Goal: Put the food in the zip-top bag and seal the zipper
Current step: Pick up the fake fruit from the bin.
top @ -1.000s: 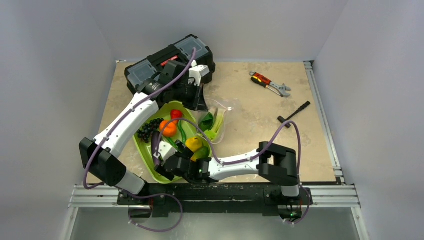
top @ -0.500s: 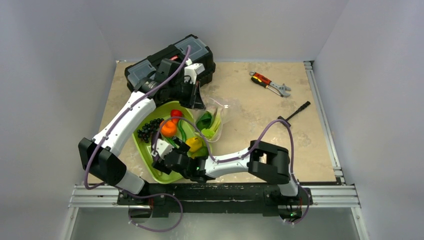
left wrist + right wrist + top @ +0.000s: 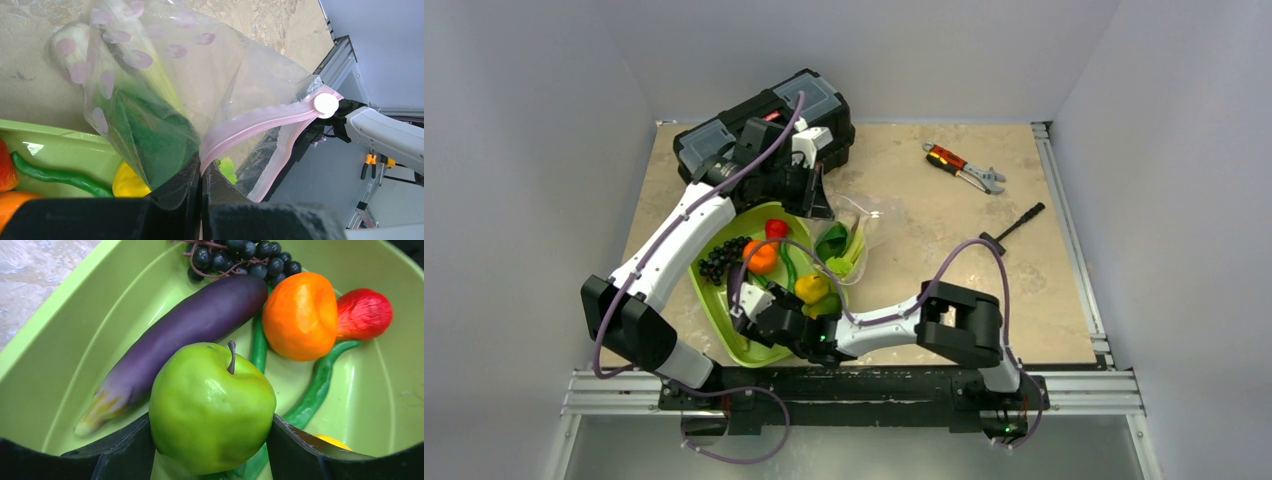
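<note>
Green apple clamped in the right gripper, newly gripped in the tray. Pink zipper pinched by the left gripper, zip-top bag held open alongside, ready for loading.

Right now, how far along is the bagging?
Done: the bok choy sits inside the zip-top bag. In hand: the left gripper pinches the pink zipper edge, holding the mouth open; the right gripper is shut on the green apple over the lime-green tray. Left: eggplant, orange, grapes and green bean lie in the tray, and the zipper is unsealed.
</note>
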Motion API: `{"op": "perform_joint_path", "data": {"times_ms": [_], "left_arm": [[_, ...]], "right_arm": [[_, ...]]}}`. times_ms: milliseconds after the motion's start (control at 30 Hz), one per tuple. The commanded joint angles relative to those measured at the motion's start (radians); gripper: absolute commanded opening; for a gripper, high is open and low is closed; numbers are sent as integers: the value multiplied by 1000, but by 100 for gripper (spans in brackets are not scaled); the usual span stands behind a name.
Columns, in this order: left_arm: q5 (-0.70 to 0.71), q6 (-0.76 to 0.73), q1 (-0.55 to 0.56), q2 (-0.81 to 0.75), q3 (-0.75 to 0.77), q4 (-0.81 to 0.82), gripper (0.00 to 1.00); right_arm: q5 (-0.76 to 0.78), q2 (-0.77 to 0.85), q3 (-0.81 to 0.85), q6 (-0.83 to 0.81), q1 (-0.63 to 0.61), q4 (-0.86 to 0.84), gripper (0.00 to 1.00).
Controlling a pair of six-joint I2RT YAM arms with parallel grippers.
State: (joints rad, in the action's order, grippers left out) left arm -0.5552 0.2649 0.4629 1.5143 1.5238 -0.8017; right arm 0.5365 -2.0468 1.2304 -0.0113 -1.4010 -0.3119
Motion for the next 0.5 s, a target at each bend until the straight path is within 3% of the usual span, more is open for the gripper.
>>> {"op": "perform_joint_path", "data": {"times_ms": [0,133,300,400,467], "left_arm": [[-30,-20,-19,-15,-1,37,0],[-46,-8,-28,-19,-6,51,0],[-45,-4,-33,-20,-11,56,0],[-48,2,-34,-20,-15,61,0],[-54,10,-34,-21,-17,66,0]], "right_arm": [[-29,191,-67,5,0,-64,29],[-161,345,-126,40,0,-44,11],[-333,542,-173,88,-2,38,4],[-309,663,-188,131,-1,116,3],[-199,730,-192,154,4,188,1]]}}
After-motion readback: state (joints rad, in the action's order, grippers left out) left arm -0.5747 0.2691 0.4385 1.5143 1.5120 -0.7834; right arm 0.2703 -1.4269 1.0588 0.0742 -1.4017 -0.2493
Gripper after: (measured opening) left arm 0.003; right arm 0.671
